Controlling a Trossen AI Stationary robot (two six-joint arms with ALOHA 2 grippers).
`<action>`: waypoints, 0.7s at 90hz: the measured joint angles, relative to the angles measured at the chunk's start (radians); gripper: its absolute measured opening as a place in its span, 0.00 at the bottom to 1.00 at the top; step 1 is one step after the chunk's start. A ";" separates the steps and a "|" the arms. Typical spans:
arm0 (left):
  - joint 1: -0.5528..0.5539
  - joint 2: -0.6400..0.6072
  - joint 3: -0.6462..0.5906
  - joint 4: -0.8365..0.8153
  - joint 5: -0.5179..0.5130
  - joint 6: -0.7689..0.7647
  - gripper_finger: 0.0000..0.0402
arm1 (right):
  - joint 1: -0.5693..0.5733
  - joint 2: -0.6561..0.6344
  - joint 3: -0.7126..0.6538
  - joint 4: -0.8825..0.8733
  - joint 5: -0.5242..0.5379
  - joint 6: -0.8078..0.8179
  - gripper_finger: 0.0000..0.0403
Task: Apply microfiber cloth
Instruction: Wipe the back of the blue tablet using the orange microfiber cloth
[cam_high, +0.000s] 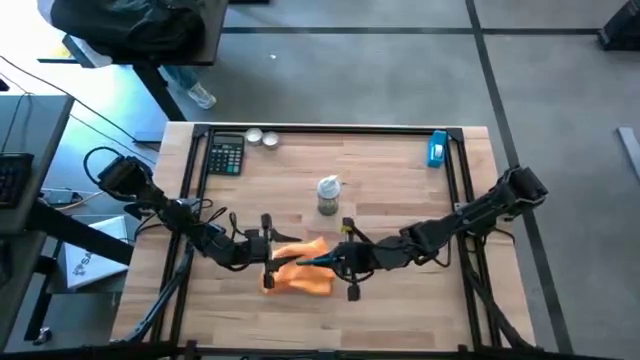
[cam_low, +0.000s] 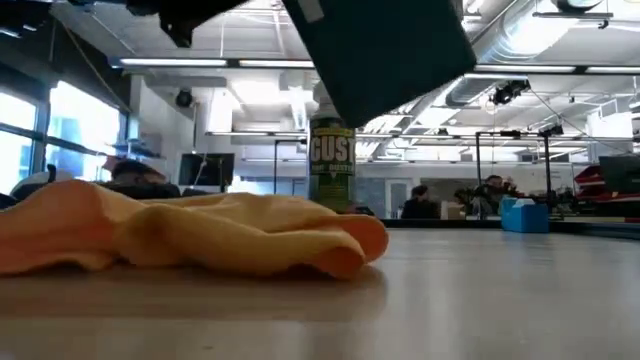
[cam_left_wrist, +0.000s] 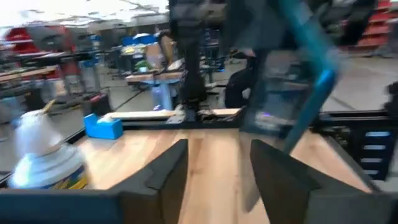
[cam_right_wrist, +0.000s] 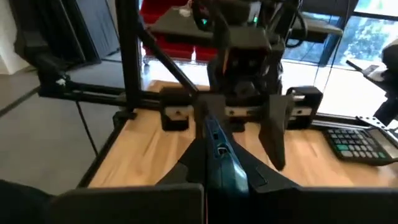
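Note:
The orange microfiber cloth (cam_high: 303, 272) lies crumpled on the table's near middle; it also fills the left of the low view (cam_low: 200, 235). Over it my right gripper (cam_high: 338, 260) is shut on a dark flat device with a teal edge (cam_high: 315, 260), which reaches left above the cloth. My left gripper (cam_high: 272, 252) hovers open at the cloth's left edge, facing the device (cam_left_wrist: 298, 81). No cloth is between its fingers (cam_left_wrist: 168, 171). My right gripper pinches the dark device by its two flat faces (cam_right_wrist: 219, 152) between its two fingers. The fingers lie roughly level and come from the table's right side. The device stands on edge, teal edge up, and sticks out toward the left arm, clear of the cloth.
A spray can (cam_high: 328, 195) stands just beyond the cloth. A calculator (cam_high: 226, 155) and two round tins (cam_high: 261, 138) sit at the far left, a blue box (cam_high: 437, 149) at the far right. Black frame rails (cam_high: 460, 180) border the table.

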 joint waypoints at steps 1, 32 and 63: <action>0.000 0.000 0.002 0.000 0.013 0.005 0.42 | -0.001 0.002 0.000 -0.001 -0.002 0.000 0.00; -0.017 -0.001 0.030 -0.016 0.133 0.092 0.43 | -0.007 0.018 0.001 0.013 -0.063 -0.012 0.00; -0.098 -0.084 0.033 0.006 0.098 0.218 0.42 | 0.004 -0.038 0.001 -0.015 0.012 -0.045 0.00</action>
